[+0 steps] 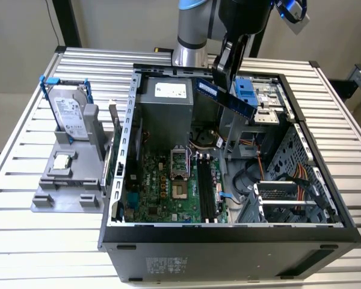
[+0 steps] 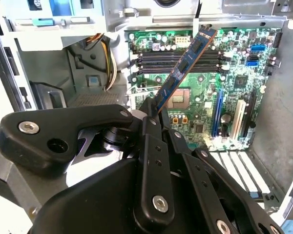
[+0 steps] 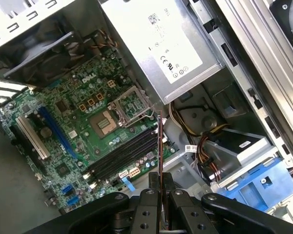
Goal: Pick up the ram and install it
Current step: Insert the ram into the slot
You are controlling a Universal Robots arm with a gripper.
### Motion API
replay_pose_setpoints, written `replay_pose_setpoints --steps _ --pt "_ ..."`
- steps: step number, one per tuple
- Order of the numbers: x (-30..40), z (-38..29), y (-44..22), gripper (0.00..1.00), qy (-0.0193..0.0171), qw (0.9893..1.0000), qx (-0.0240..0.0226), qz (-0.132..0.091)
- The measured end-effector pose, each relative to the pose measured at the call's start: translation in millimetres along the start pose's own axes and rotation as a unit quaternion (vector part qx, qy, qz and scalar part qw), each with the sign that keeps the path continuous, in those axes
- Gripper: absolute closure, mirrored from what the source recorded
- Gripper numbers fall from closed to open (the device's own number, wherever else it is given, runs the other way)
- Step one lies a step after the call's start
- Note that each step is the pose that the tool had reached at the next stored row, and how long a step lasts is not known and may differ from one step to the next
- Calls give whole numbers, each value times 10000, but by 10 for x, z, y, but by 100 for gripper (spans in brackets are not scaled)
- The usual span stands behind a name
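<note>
Ram (image 1: 225,98) is clenched near its middle between your fingers (image 3: 147,197), held clear above the open case (image 1: 228,238) and tilted, presumably for lining up with the black slots (image 3: 124,155).

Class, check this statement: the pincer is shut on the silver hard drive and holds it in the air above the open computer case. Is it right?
Not quite. The pincer is shut on the ram, not the hard drive, which stands on the grey holder beside the computer case. The second wrist view shows it. The ram is indeed in the air above that open case.
</note>
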State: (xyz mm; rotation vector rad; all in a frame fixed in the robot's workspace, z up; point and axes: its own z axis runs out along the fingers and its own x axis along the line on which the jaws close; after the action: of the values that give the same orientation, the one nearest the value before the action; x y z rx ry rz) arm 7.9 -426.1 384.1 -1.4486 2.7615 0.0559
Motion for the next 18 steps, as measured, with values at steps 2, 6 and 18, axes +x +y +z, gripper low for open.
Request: replay_pose_setpoints --steps 2,6,18 --pt "0 0 0 100 0 10000 1 29" --pt "0 0 0 100 -2 10000 3 88" --pt "0 0 0 100 -5 9997 10 261"
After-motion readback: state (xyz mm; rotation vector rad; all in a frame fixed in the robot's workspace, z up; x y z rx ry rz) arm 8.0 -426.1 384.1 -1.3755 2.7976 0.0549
